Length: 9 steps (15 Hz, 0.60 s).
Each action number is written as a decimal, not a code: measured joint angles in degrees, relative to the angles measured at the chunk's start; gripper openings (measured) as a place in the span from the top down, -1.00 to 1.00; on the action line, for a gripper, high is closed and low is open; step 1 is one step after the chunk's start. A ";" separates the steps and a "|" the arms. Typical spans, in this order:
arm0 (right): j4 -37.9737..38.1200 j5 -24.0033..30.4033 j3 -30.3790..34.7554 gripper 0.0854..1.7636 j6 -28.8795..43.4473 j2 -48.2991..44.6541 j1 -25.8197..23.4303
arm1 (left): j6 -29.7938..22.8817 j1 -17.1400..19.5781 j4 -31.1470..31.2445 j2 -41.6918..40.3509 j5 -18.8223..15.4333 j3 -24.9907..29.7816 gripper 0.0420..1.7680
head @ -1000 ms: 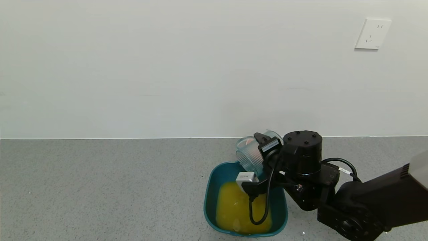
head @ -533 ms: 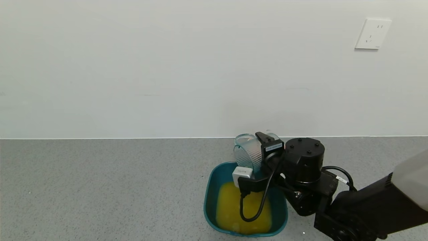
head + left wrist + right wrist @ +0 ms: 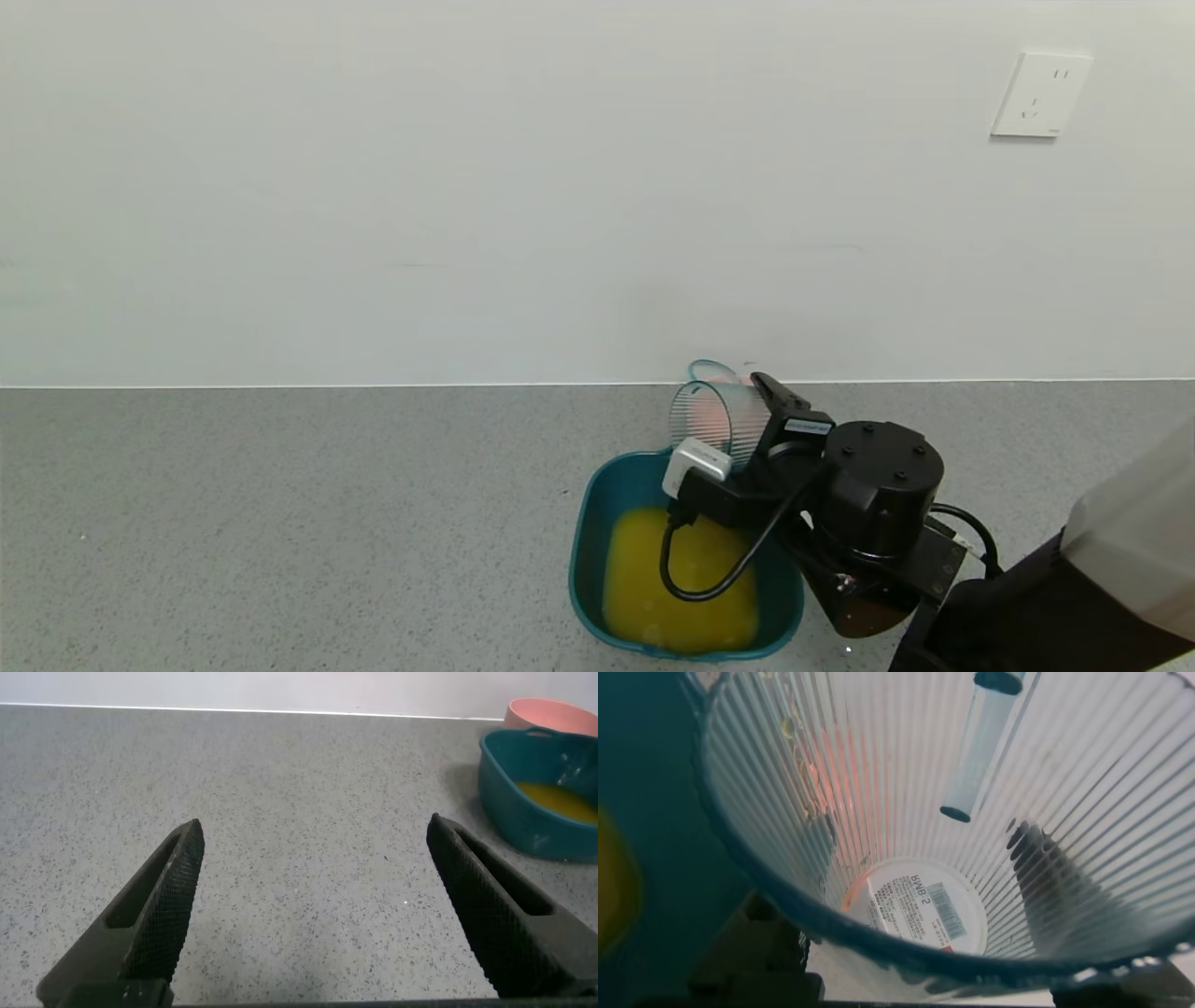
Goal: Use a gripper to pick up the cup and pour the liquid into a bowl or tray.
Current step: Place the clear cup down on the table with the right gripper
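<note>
The right gripper (image 3: pixel 742 425) has its fingers clamped on the cup (image 3: pixel 717 415), one black finger (image 3: pixel 782 399) lying along the side away from the head camera and the white-blocked side pressing the nearer wall. The cup is a tapered, translucent pale blue-green tumbler with fine vertical ribs. It hangs above the far edge of the basin (image 3: pixel 586 523), tipped well over on its side with its mouth facing left. From the right wrist view the cup (image 3: pixel 971 840) looks drained, with a round printed label at its base and dark finger shapes showing through the ribbed wall. The basin is dark teal plastic, squarish with rounded corners, resting on the speckled grey worktop (image 3: pixel 280 523). Opaque yellow-orange liquid (image 3: pixel 681 588) pools in it.

The left gripper (image 3: pixel 318 915) hovers well above the worktop, its textured black fingers spread wide and holding nothing. Beyond it sit the basin (image 3: pixel 523 812) and a pink bowl (image 3: pixel 551 714).
</note>
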 joint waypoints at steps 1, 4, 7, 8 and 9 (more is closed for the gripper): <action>-1.54 -0.76 0.57 -0.52 2.90 0.04 0.00 | 0.00 0.00 0.00 0.00 0.00 0.00 -0.94; -4.21 -3.17 1.62 -0.52 11.52 0.01 -0.49 | 0.00 0.00 0.00 0.00 0.00 0.00 -0.94; -4.55 -5.16 1.90 -0.52 21.81 -0.41 -0.99 | 0.00 0.00 0.00 0.00 0.00 0.00 -0.94; -4.60 -5.91 1.90 -0.52 25.33 -0.62 -1.04 | 0.00 0.00 0.00 0.00 0.00 0.00 -0.94; -4.64 -6.73 2.01 -0.52 29.20 -0.82 -1.04 | 0.00 0.00 0.00 0.00 0.00 0.00 -0.94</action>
